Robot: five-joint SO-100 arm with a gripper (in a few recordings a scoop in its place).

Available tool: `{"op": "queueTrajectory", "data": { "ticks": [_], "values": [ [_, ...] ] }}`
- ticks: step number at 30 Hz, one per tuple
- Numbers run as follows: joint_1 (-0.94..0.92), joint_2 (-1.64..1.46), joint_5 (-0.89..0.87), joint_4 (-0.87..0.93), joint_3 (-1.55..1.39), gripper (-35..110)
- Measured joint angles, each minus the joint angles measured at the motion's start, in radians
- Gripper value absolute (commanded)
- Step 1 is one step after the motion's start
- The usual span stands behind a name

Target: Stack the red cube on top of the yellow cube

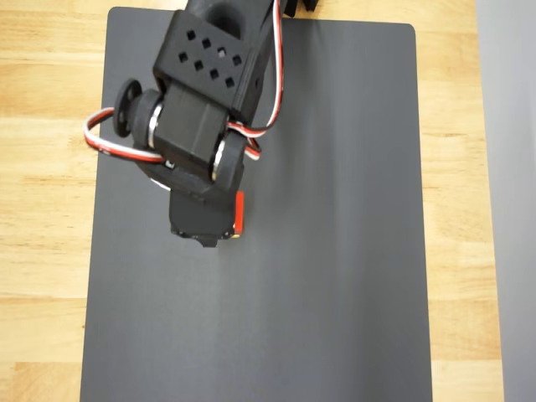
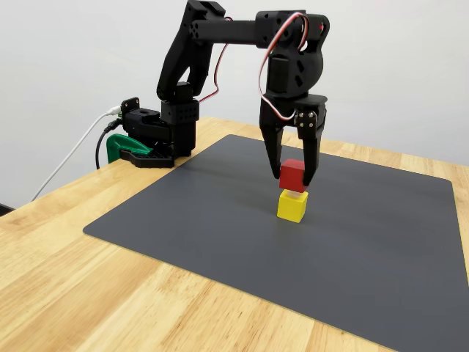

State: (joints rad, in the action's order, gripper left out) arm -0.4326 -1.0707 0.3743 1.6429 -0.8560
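Observation:
In the fixed view my black gripper [image 2: 292,178] is shut on the red cube [image 2: 292,174] and points straight down. The cube hangs just above the yellow cube [image 2: 292,205], which rests on the dark grey mat [image 2: 220,220]; a thin gap shows between the two. In the overhead view the arm covers both cubes almost fully. A narrow red edge of the red cube [image 1: 240,213] peeks out at the right of the gripper [image 1: 209,226]. Only a tiny sliver of the yellow cube shows there.
The arm's base [image 2: 157,136] with a green clamp and cables stands at the mat's far left corner in the fixed view. Wooden tabletop [image 1: 42,209] surrounds the mat [image 1: 335,251]. The mat's right and near parts lie bare.

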Motion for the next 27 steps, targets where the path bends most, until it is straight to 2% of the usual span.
{"op": "queueTrajectory", "data": {
  "ticks": [27],
  "values": [
    [-0.009,0.037,-0.006,-0.032,0.002,12]
  ]
}}
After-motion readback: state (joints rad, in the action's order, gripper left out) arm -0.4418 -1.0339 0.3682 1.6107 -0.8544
